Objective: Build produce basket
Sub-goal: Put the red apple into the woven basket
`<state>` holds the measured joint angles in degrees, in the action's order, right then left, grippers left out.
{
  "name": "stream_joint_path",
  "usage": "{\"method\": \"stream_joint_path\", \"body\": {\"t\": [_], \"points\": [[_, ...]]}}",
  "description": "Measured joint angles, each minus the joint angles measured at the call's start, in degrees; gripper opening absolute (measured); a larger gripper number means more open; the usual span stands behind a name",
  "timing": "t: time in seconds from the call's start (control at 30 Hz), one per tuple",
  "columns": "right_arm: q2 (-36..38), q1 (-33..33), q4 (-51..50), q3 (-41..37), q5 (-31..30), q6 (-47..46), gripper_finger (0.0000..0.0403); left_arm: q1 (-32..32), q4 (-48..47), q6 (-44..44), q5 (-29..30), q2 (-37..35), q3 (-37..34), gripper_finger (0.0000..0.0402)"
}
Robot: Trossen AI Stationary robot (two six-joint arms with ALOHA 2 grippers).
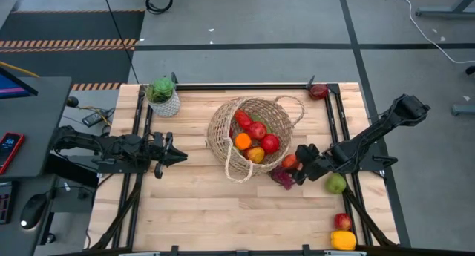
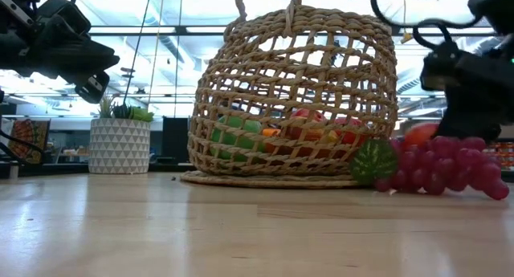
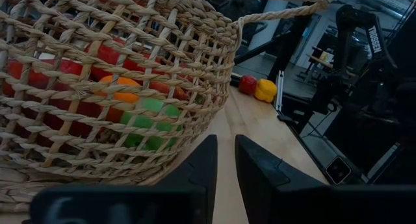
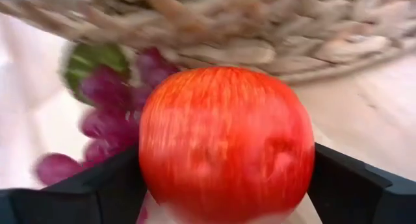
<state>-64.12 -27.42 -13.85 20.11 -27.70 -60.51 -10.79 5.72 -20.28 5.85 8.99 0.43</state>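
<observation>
The woven basket (image 1: 249, 133) stands mid-table with several fruits inside: red, orange and green ones. Just right of it a red apple (image 4: 227, 139) sits between the fingers of my right gripper (image 1: 297, 165), which slants down over it. Purple grapes (image 1: 283, 179) with a green leaf (image 2: 373, 160) lie on the table beside the apple, against the basket's foot. My left gripper (image 1: 178, 158) hangs shut and level left of the basket (image 3: 110, 81), touching nothing. My right gripper has the red apple between its two fingers, one finger (image 4: 110, 182) on each side of the apple's widest part (image 4: 151, 162). The fingers slant down from the table's right side. The apple's underside is hidden, so whether it rests on the table cannot be told.
A green apple (image 1: 336, 183) lies right of my right gripper. A red apple (image 1: 342, 221) and a yellow pepper (image 1: 343, 240) sit at the near right corner, a red fruit (image 1: 318, 91) at the far right corner. A potted plant (image 1: 162, 97) stands far left.
</observation>
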Motion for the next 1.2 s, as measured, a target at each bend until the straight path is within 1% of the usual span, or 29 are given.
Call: {"method": "stream_joint_path", "body": {"t": [0.17,0.27,0.33,0.47,0.53,0.67,0.77,0.9,1.03,1.2], "points": [[0.0,0.2,1.0,2.7,0.6,-1.3,0.0352,0.0,0.0,0.0,0.0,0.0,0.0,0.0062],[0.0,0.2,1.4,4.6,2.3,-1.2,0.0354,0.0,0.0,0.0,0.0,0.0,0.0,0.0059],[0.0,0.2,2.2,5.7,4.7,-1.1,0.0354,0.0,0.0,0.0,0.0,0.0,0.0,0.0058],[0.0,0.2,2.8,7.9,12.1,-1.5,0.0354,0.0,0.0,0.0,0.0,0.0,0.0,0.0061],[0.0,0.2,2.9,9.0,14.8,-1.4,0.0355,0.0,0.0,0.0,0.0,0.0,0.0,0.0063],[0.0,0.2,3.1,10.6,15.3,-1.3,0.0355,0.0,0.0,0.0,0.0,0.0,0.0,0.0062],[0.0,0.2,4.8,10.8,14.0,-0.8,0.0355,0.0,0.0,0.0,0.0,0.0,0.0,0.0058],[0.0,0.2,10.2,10.8,13.7,2.1,0.0355,0.0,0.0,0.0,0.0,0.0,0.0,0.0059],[0.0,0.2,16.3,10.8,17.5,7.2,0.0355,0.0,0.0,0.0,0.0,0.0,0.0,0.0063],[0.0,0.2,23.5,10.8,18.4,12.2,0.0355,0.0,0.0,0.0,0.0,0.0,0.0,0.0059]]}}
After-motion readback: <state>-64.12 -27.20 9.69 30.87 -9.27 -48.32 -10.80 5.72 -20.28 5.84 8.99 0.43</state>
